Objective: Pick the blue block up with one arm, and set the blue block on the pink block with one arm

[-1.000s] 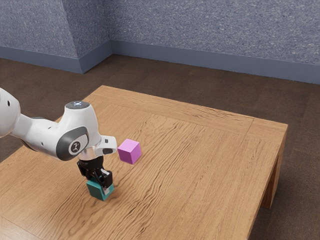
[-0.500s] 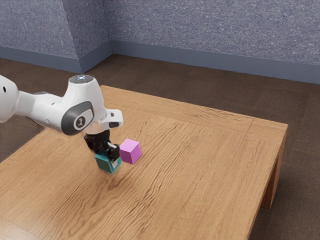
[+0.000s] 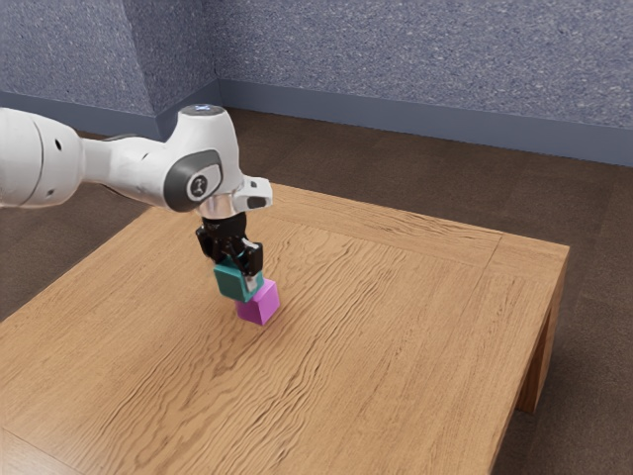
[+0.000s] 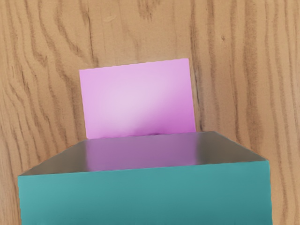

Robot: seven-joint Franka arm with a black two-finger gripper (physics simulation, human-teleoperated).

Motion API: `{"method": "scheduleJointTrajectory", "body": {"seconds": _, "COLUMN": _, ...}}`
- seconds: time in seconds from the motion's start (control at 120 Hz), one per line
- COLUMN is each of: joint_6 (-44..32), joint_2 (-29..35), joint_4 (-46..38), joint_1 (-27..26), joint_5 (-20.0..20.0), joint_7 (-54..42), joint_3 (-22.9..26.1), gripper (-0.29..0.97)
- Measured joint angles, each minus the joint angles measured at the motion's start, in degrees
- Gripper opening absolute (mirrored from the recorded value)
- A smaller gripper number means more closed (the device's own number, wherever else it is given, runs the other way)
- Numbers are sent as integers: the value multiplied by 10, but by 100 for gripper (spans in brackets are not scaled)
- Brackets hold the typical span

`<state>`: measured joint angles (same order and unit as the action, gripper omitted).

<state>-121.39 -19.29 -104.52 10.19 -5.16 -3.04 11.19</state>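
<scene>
My black gripper is shut on a teal-blue block, holding it in the air just above the pink block. The pink block rests on the wooden table, partly covered by the held block in the exterior view. Seen from the wrist, the teal-blue block looms large right under my hand, and the pink block's top face lies beyond it on the wood, partly hidden by it.
The table's far edge runs behind the blocks and its right-hand edge drops to a dark floor. A blue-grey wall stands at the back.
My arm has lifted the teal-blue block off the table and carried it up and toward the exterior view's right, from beside the pink block to just over it. The pink block has stayed put.
</scene>
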Motion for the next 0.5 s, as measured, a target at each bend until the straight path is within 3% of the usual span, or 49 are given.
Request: {"method": "scheduleJointTrajectory", "body": {"seconds": 0.5, "joint_6": 48, "joint_2": -42, "joint_4": 61, "joint_1": -2, "joint_5": -6, "joint_7": -4, "joint_3": -1, "gripper": 36}}
